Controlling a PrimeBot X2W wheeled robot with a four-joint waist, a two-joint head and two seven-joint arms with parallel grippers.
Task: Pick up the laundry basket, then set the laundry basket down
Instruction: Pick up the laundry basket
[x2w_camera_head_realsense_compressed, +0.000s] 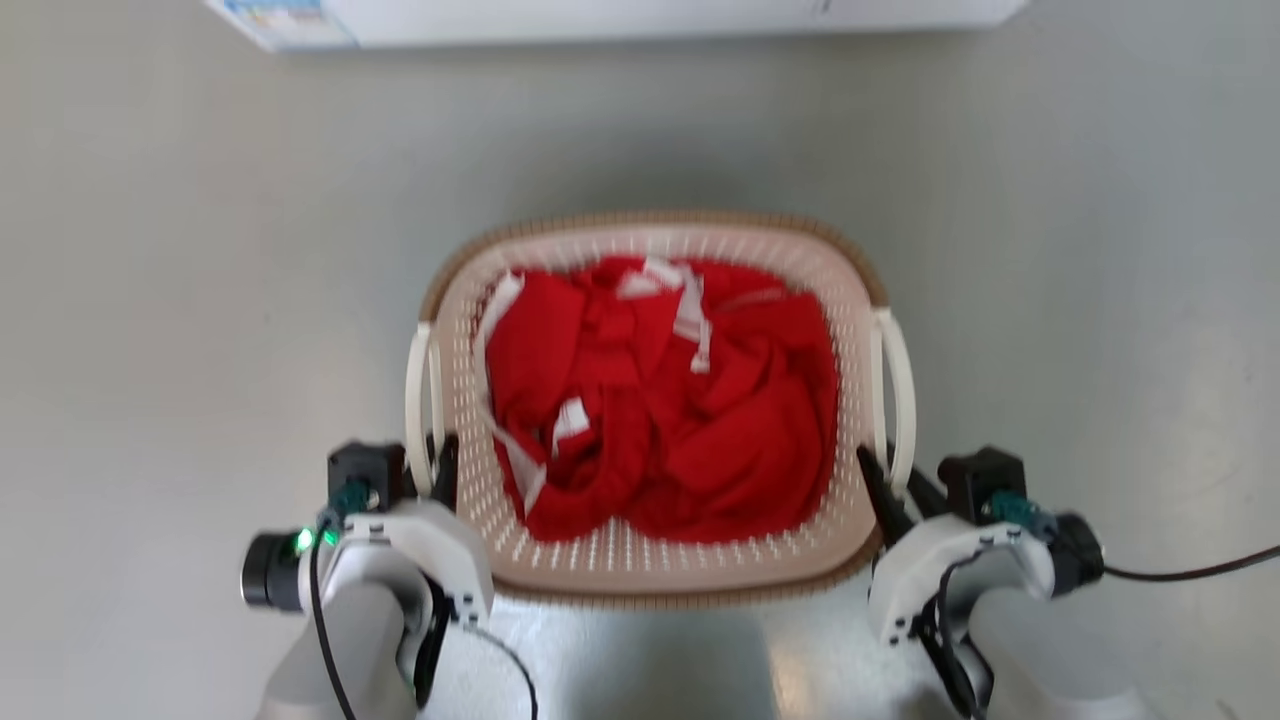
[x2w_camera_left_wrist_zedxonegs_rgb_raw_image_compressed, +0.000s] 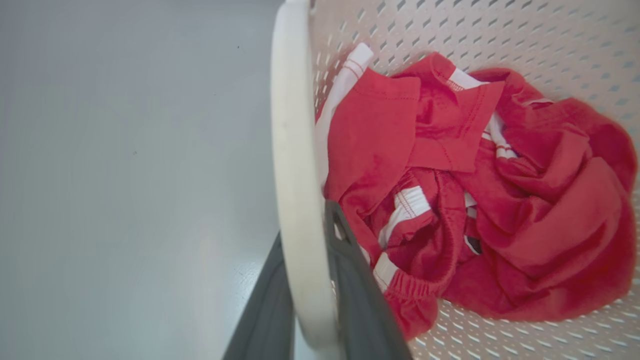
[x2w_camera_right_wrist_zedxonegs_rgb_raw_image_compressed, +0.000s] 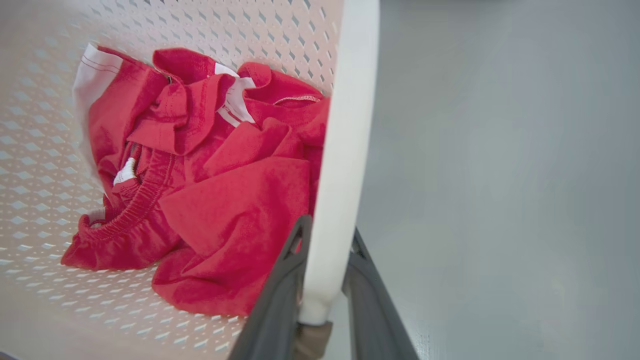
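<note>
As one laundry basket (x2w_camera_head_realsense_compressed: 650, 222) holds red clothes (x2w_camera_head_realsense_compressed: 660, 420), two grippers (x2w_camera_head_realsense_compressed: 432, 470) (x2w_camera_head_realsense_compressed: 895, 480) clamp two handles (x2w_camera_head_realsense_compressed: 418, 390) (x2w_camera_head_realsense_compressed: 900, 380).

left pincer (x2w_camera_head_realsense_compressed: 430, 455) clamped on left handle (x2w_camera_head_realsense_compressed: 414, 385) of laundry basket (x2w_camera_head_realsense_compressed: 650, 585) | right pincer (x2w_camera_head_realsense_compressed: 890, 467) clamped on right handle (x2w_camera_head_realsense_compressed: 903, 375)

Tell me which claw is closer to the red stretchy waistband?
Left. The left claw grips the handle right beside the waistband; the right claw grips the opposite handle, across the laundry basket.

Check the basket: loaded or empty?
Loaded. The laundry basket has crumpled red clothes with white trim lying inside. They cover most of its floor and sit below the rim.
</note>
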